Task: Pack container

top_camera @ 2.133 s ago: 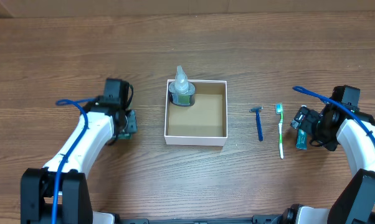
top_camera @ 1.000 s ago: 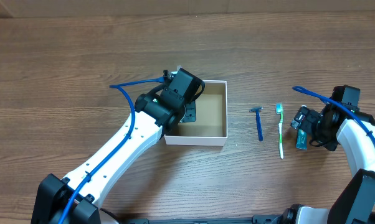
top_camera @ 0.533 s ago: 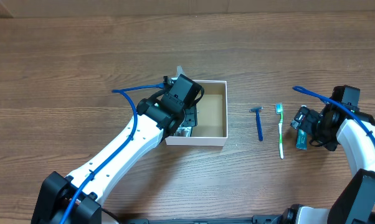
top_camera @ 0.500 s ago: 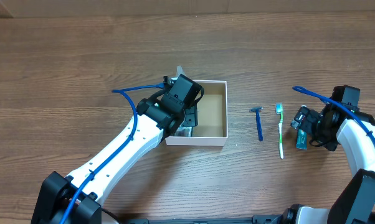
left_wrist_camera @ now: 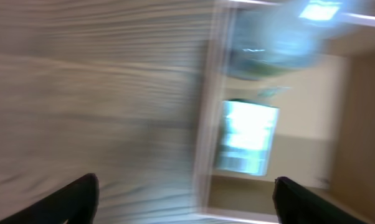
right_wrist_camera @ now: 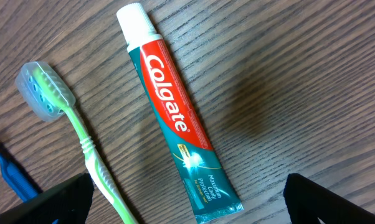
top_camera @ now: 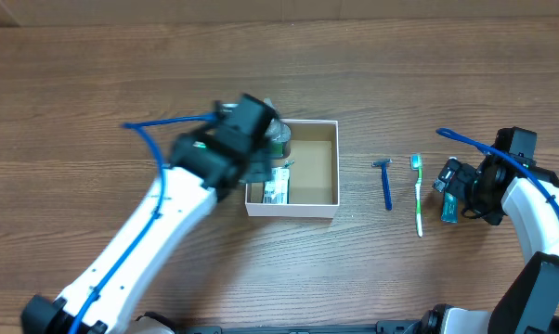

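**A:** Since the left wrist view is so smeared, what can you say about materials and shapes?

**B:** Enough. The table (top_camera: 94, 93) is brown wood with a long, streaky grain. The container (top_camera: 303, 209) is a shallow square box with thin white walls and a matt brown cardboard floor. In its far left corner stands a small clear bottle (top_camera: 278, 141) with some green on it, partly hidden by the blurred left arm (top_camera: 159, 232). Nearer the robot, a flat rectangular packet (top_camera: 277, 186), white with green print and shiny, lies along the left wall.

**A:** And outside the box?

**B:** To its right are a slim blue razor (top_camera: 386, 186) and a toothbrush (top_camera: 419, 199) with a green ribbed handle and a translucent cap over the head. Beyond them is a smooth teal and red Colgate toothpaste tube (right_wrist_camera: 175, 118) with a white screw cap. All three lie flat on the wood, roughly parallel and apart from each other.

**A:** Counts?

**B:** One container, one bottle, one packet, one razor, one toothbrush, one tube, two arms.

**A:** Where is the box?

**B:** Mid-table between the arms, flat, its open top upward, most of the floor bare.

**A:** The grippers?

**B:** The left gripper (left_wrist_camera: 184, 199) hangs over the box's left wall, its dark fingers spread wide with nothing between them. The right gripper (right_wrist_camera: 197, 198) hovers above the toothpaste, jaws wide apart and empty.
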`<action>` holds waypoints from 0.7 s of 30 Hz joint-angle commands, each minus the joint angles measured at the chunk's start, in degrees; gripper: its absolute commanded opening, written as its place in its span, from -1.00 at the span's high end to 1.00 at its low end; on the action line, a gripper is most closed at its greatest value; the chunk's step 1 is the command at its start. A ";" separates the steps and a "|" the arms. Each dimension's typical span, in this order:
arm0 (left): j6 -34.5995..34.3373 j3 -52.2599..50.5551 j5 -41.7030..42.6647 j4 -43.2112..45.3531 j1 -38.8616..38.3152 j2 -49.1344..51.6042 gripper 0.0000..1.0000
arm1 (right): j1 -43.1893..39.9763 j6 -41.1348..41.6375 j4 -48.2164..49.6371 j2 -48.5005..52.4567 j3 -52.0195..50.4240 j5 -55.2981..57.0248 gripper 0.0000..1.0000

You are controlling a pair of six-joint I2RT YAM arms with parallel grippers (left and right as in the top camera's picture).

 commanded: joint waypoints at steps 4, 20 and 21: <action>3.13 1.27 -3.80 -5.18 18.08 -2.56 -1.00 | 0.26 0.20 0.17 -0.11 1.07 0.04 -1.00; 2.97 1.27 -3.74 -5.18 24.35 -2.56 -1.00 | 0.26 0.20 0.17 -0.11 1.07 0.04 -1.00; 2.97 1.27 -3.74 -5.18 24.35 -2.56 -1.00 | 0.26 0.20 0.17 -0.11 1.07 0.04 -1.00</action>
